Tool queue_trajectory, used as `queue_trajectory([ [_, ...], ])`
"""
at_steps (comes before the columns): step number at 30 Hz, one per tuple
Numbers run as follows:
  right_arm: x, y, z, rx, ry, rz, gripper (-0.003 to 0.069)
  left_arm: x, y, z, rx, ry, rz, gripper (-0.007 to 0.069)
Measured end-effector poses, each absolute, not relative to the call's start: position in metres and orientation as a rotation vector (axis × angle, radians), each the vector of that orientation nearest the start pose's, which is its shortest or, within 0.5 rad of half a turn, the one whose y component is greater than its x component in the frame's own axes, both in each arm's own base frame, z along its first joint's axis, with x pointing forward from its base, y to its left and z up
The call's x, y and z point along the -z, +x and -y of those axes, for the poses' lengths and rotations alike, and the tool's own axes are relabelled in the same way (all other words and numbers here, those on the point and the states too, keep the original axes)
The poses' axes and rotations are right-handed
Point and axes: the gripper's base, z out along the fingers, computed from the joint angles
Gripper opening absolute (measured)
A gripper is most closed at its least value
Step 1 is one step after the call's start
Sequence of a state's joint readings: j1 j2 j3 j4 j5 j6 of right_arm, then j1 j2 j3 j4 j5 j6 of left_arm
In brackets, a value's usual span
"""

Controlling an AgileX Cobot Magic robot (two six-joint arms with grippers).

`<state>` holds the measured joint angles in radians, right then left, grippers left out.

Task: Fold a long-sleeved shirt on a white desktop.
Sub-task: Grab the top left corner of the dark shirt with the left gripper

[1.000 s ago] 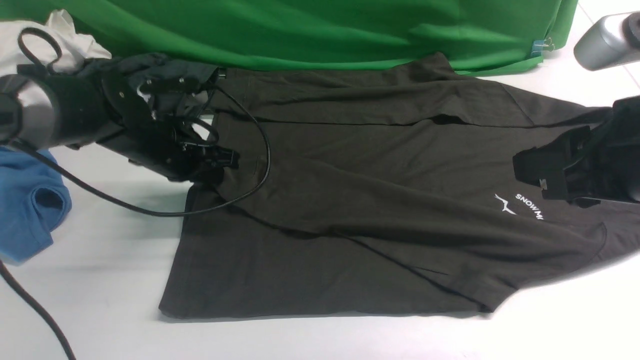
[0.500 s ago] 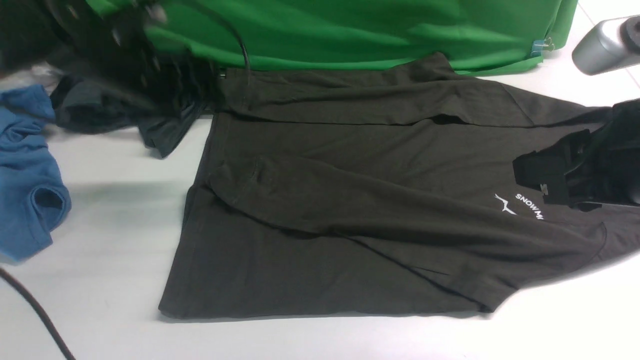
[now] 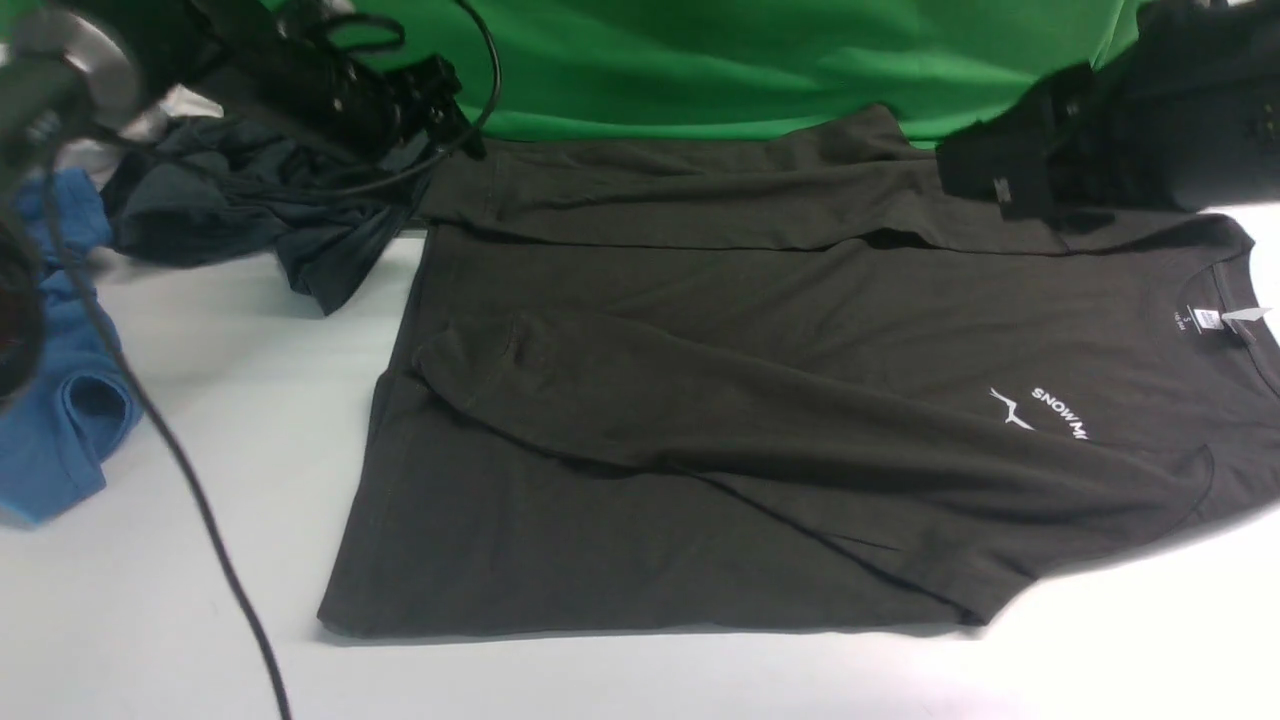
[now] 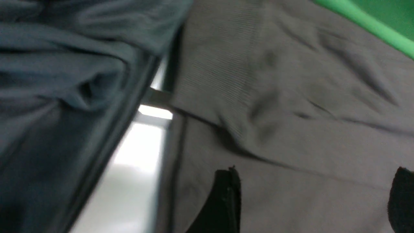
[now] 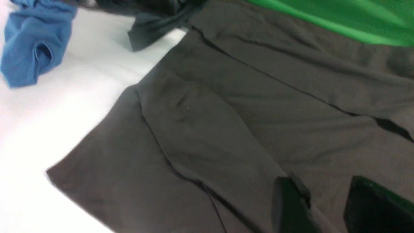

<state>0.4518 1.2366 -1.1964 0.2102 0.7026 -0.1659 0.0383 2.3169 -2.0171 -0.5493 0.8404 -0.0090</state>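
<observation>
So the shirt (image 3: 720,420) is lying flat on the white desktop (image 3: 200,620), hem toward the robot's left and collar off to the right, with the white label (image 3: 1205,318) and the lettering (image 3: 1060,410) showing. One sleeve (image 3: 700,410) is lying diagonally across the body, and the other is running along the far edge by the green cloth (image 3: 750,60).

The left gripper (image 3: 445,105) is hanging over the far-left corner of the shirt. In its wrist view its fingers (image 4: 226,200) are standing spread wide with nothing between them. The right gripper (image 3: 1000,170) is hovering over the far shoulder area, jaws parted and not pinching anything.

A charcoal garment (image 3: 250,215) is sitting bunched up just beside the shirt's far-left corner. A blue one (image 3: 60,400) is lying further left, and a black cable (image 3: 200,520) is hanging from the left arm above the desktop.
</observation>
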Motion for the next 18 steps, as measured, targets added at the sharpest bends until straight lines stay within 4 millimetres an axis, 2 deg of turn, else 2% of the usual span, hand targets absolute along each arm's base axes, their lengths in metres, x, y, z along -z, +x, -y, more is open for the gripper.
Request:
queue_trajectory([
  [8, -0.383, 0.234, -0.127, -0.399, -0.574, -2.153, 0.0241, -0.160, 0.535, 0.001, 0.690, -0.538, -2.510, 0.0559],
  [14, -0.383, 0.234, -0.127, -0.407, -0.556, -2.153, 0.0241, -0.152, 0.542, 0.000, 0.718, -0.602, -2.436, 0.0521],
  [18, -0.383, 0.234, -0.127, -0.415, -0.540, -2.158, 0.0241, -0.152, 0.546, -0.001, 0.721, -0.627, -2.389, 0.0453],
])
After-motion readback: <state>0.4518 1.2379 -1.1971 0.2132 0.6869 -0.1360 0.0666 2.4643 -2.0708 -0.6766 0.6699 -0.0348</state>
